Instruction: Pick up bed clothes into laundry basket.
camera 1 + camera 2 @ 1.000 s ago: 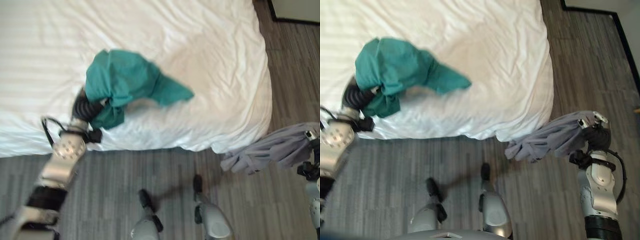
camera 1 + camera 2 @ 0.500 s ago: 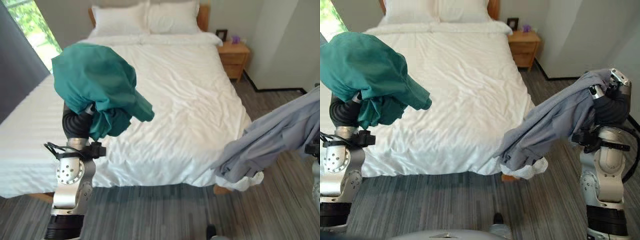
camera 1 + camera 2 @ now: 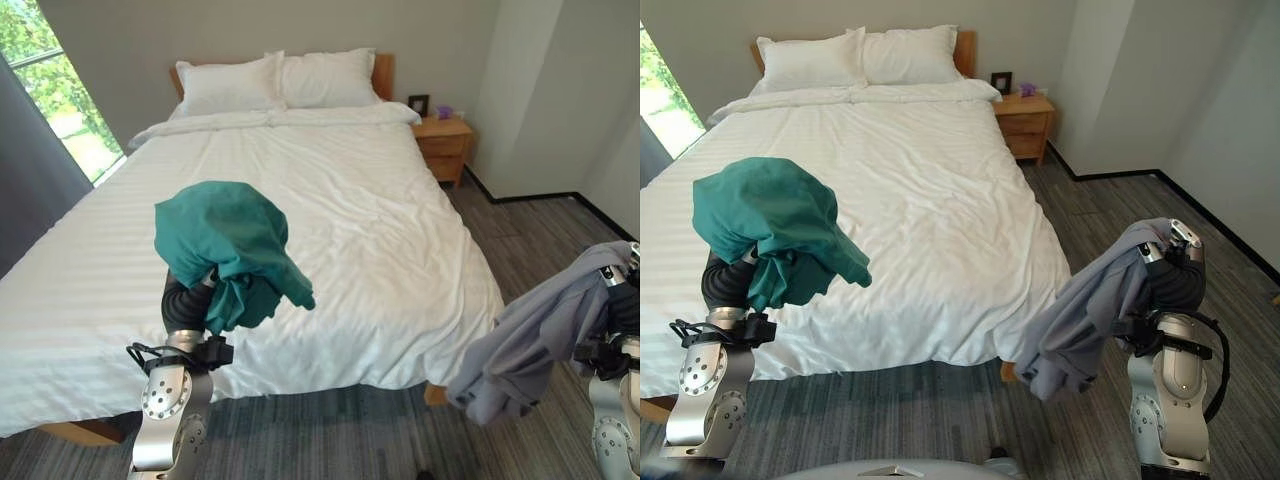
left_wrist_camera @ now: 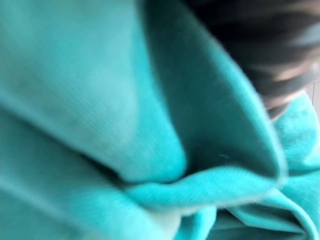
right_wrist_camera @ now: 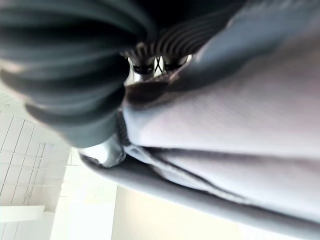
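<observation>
The left hand (image 3: 728, 278) carries a teal garment (image 3: 228, 250) draped over it, the right hand (image 3: 1172, 282) a grey garment (image 3: 1090, 315); fingers cannot be told. Both hang clear of the bed (image 3: 330, 200). Carrying step; next, finding the basket.

matt teal cloth (image 3: 225, 250), soft with a fine knit grain, bunched in thick folds over the left hand's dark ribbed cover (image 3: 185, 305). grey garment (image 3: 1090, 315) of thin smooth cloth, faintly sheened, hanging limp from the right hand (image 3: 1175, 270); rubbery ribbed cover and a glint of bare metal there in the wrist view. white bed sheet (image 3: 350, 220) of crisp woven cloth with a faint satin stripe, creased. beside the bed, a nightstand (image 3: 445, 145) of warm, smooth wood; headboard (image 3: 380, 70) the same. around the bed, grey floor (image 3: 1120, 210) of streaked, matt planks.
</observation>
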